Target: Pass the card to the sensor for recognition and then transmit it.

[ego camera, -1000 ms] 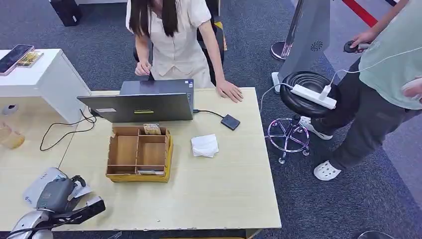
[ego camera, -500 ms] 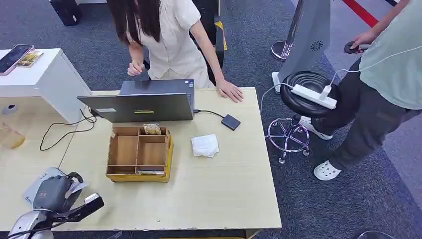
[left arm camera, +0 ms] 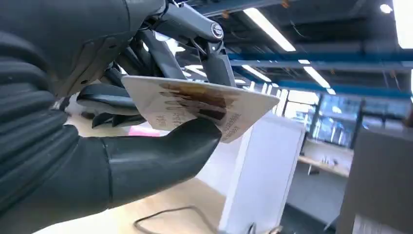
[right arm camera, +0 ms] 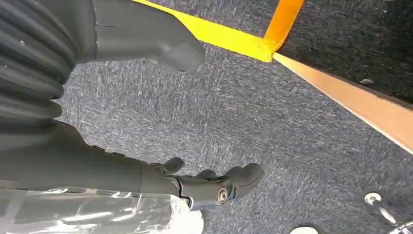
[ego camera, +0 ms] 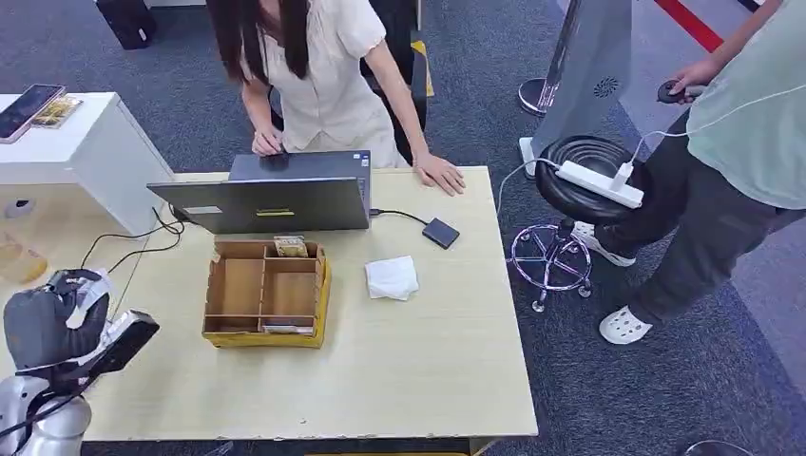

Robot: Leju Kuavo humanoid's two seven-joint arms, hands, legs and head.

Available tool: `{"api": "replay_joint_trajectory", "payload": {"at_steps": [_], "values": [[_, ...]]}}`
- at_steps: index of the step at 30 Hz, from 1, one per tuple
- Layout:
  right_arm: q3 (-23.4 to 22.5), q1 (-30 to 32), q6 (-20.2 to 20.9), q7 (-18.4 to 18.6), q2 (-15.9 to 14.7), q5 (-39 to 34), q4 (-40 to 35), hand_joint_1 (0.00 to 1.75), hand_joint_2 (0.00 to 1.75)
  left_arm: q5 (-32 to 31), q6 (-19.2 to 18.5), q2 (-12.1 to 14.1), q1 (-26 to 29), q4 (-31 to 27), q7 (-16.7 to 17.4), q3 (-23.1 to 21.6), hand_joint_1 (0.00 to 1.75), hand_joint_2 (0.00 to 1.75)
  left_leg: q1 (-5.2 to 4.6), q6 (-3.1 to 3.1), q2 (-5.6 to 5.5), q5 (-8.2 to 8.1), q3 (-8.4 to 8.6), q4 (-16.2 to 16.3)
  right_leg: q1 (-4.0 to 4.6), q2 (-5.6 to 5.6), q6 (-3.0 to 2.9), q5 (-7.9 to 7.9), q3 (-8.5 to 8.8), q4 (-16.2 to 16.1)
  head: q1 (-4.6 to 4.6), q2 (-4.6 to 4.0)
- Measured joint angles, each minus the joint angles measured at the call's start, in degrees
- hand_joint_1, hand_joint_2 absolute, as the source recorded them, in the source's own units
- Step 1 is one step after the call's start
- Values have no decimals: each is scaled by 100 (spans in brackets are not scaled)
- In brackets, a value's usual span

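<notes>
Left wrist view: my left hand (left arm camera: 117, 146) has its fingers (left arm camera: 214, 63) clamped on the card (left arm camera: 199, 105) above the desk (ego camera: 428, 370); right hand (right arm camera: 146, 122) fingers apart, empty.

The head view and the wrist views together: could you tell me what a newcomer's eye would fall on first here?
First, the robot's left hand pinching a white card with brown print, raised at the near left corner of the light wooden table. Next, the open-topped wooden organiser box with compartments at mid-table, just in front of the grey laptop where a person in a cream blouse leans. The right hand hangs over grey carpet, holding nothing.
</notes>
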Motion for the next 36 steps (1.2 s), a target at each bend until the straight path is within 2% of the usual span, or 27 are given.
{"api": "replay_joint_trajectory", "payload": {"at_steps": [10,12,14,17,21,36], "values": [[9,-26,0,48,79,52,0,0,175,491,-142,-299,-560,-146,-65,232,175,175,-1,3,2,2,0,1,0,4,0,1,-1,0,-2,0],[13,-31,0,55,79,70,0,0,175,714,-453,-341,-670,-146,-59,247,175,175,-1,3,0,2,-1,2,0,1,0,1,-1,0,-2,0],[20,-45,0,59,79,85,0,0,175,695,-505,-369,-786,-146,-63,247,175,175,0,3,0,2,-1,2,0,1,0,1,-1,0,-2,0],[50,-71,2,59,81,94,0,0,175,426,-394,-417,-989,-146,-92,242,175,175,-1,3,1,2,0,3,0,3,0,2,-1,0,-2,0],[118,-93,2,59,87,109,2,0,175,-49,-53,-448,-1127,-146,-98,140,175,175,-1,3,2,2,0,3,0,4,0,2,-1,0,0,0],[208,-106,0,87,120,135,37,0,175,-138,33,-544,-1420,-144,-227,-291,175,175,-1,3,7,2,-4,5,-1,11,1,4,-7,0,-2,0]]}}
